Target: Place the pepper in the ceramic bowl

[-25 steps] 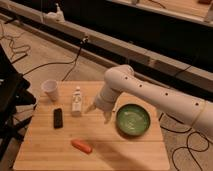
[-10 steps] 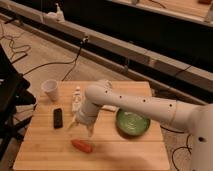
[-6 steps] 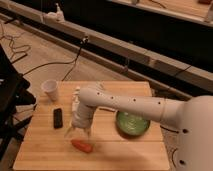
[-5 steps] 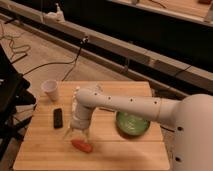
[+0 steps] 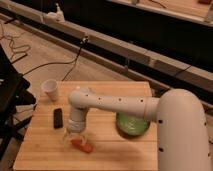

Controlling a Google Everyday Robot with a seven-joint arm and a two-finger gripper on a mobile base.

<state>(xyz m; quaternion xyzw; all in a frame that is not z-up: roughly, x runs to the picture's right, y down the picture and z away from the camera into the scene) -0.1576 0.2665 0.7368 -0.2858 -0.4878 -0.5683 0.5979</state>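
The orange-red pepper (image 5: 82,146) lies on the wooden table (image 5: 45,150) near its front edge. My gripper (image 5: 75,136) hangs from the white arm directly over the pepper's left end, pointing down and open, with one finger on each side just above it. The fingertips look close to the table. The green ceramic bowl (image 5: 133,125) sits to the right of the pepper, partly covered by the arm, and nothing shows inside it.
A white cup (image 5: 50,90) stands at the table's back left. A black phone (image 5: 58,118) lies flat just left of the gripper. Cables run over the floor behind the table. The arm's large white body fills the right foreground.
The arm has swung left and forward across the table and lowered, bringing the gripper from between the white bottle and the green bowl down over the pepper. The pepper and bowl have stayed put.
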